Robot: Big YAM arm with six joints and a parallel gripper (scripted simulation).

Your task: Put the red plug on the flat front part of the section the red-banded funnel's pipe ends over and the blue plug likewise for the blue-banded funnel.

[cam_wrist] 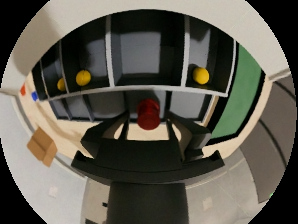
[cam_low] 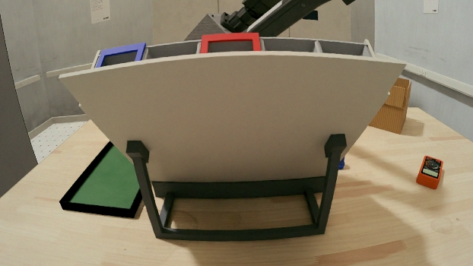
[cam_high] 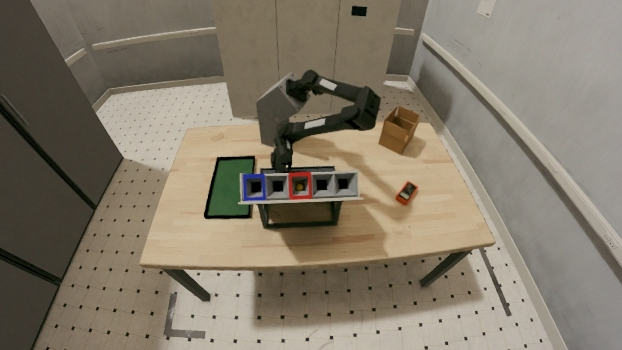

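My gripper (cam_high: 280,164) (cam_wrist: 147,113) is down behind the funnel rack, and its fingers stand open. In the wrist view the red plug (cam_wrist: 148,112) sits between the fingers, at the flat front of the second section (cam_wrist: 148,56) from the right in the dark catch tray. Yellow marbles (cam_wrist: 83,76) (cam_wrist: 201,75) lie in sections on either side. The blue-banded funnel (cam_high: 253,186) (cam_low: 121,50) is at the rack's left end. The red-banded funnel (cam_high: 300,185) (cam_low: 230,38) is third from the left and has a yellow marble (cam_high: 299,186) in it. The blue plug (cam_low: 341,164) peeks out behind the stand's right leg.
The grey cover (cam_low: 228,114) hides the pipes. A green tray with a black rim (cam_high: 230,186) (cam_low: 106,182) lies left of the rack. A cardboard box (cam_high: 398,129) (cam_low: 395,108) stands at the back right. An orange device (cam_high: 407,193) (cam_low: 430,172) lies to the right.
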